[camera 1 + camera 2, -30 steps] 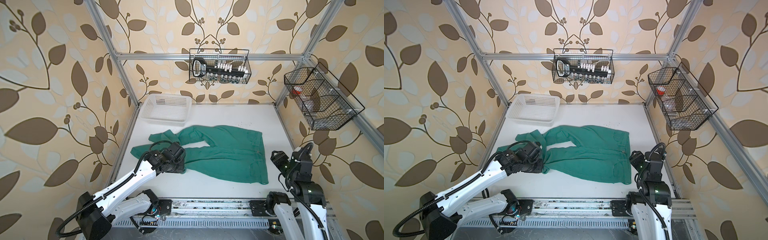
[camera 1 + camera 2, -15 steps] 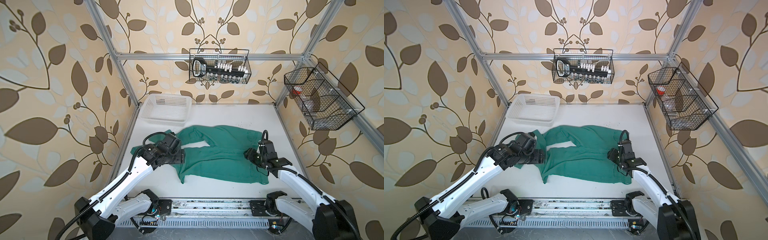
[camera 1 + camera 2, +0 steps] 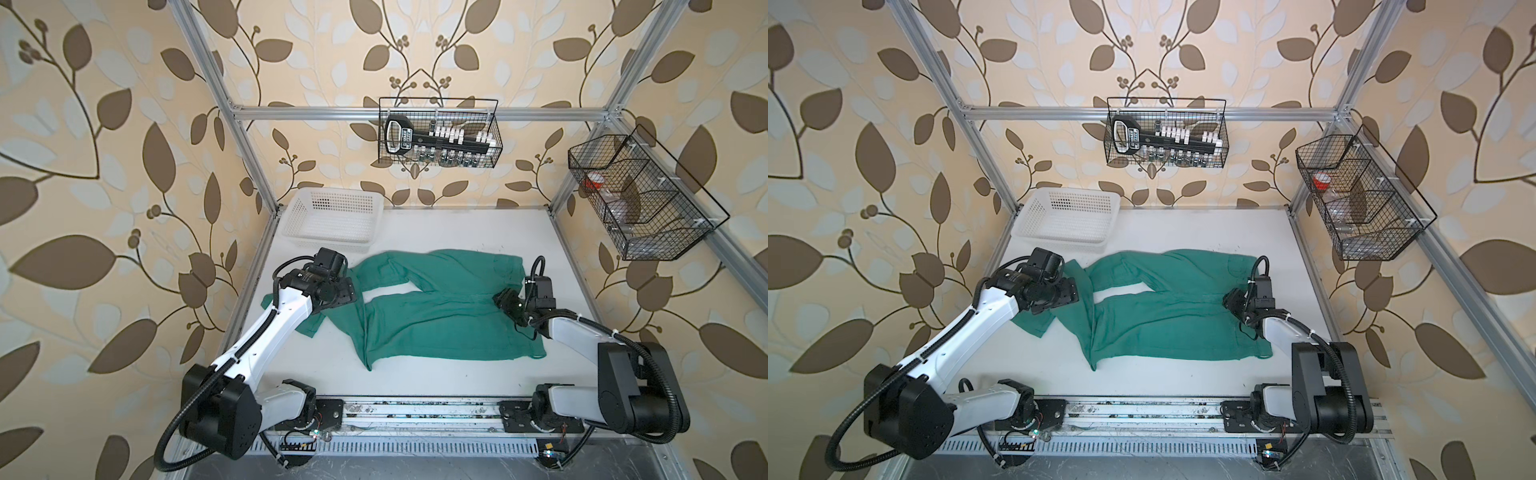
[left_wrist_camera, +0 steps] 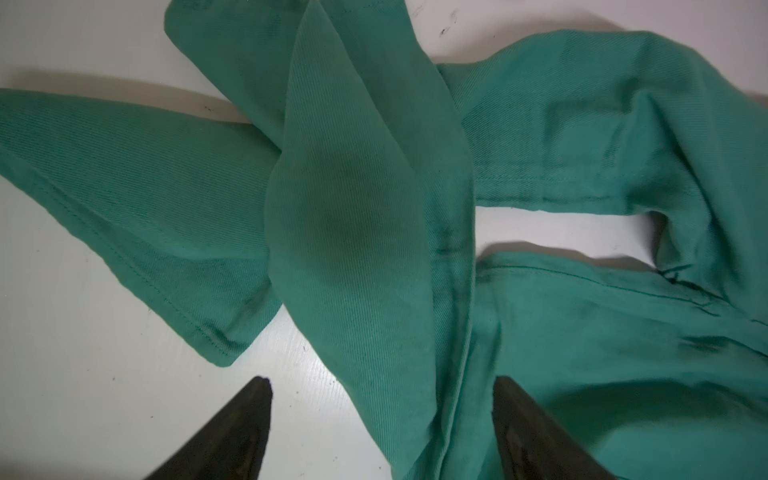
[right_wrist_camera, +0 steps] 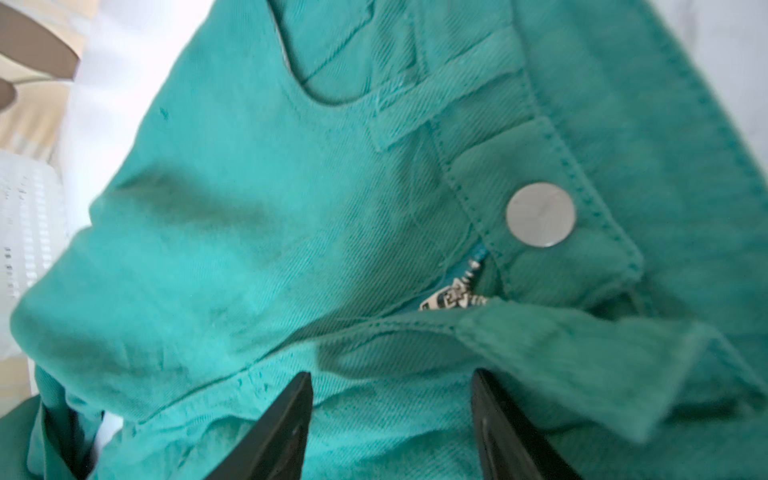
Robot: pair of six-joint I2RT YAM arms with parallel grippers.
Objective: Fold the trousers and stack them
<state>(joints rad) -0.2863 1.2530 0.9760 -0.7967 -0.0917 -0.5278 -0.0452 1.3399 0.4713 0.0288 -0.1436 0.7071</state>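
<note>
While the trousers (image 3: 436,316) are lying spread on the white table (image 3: 457,386) in both top views, waist toward the right arm and legs toward the left arm, near the white basket (image 3: 332,232), the left gripper (image 3: 347,291) is being held well above the leg ends and the right gripper (image 3: 505,303) low over the middle of the waist. A strip of bare table is showing between the two legs, and the leg ends are lying bunched and crossed under the left arm. From the left wrist, the left gripper (image 4: 380,380) is being shown with its fingers (image 4: 232,436) spread wide and nothing clamped; a raised fold of one trouser leg (image 4: 345,232) is lying between and beyond them, draped across the other leg. From the right wrist, the right gripper (image 5: 391,374) is being shown with its fingers parted and gripping nothing, poised just above the cloth at the fly, with the metal button (image 5: 540,215) and the zip (image 5: 453,297) just beyond the tips. The step is being judged as taking fresh holds before a fold. For that to go well, the crossed leg ends are probably best being uncrossed and laid flat first, each hold being taken on both layers at an edge, and the cloth being kept taut between the arms so that no wrinkle is being folded in.
</note>
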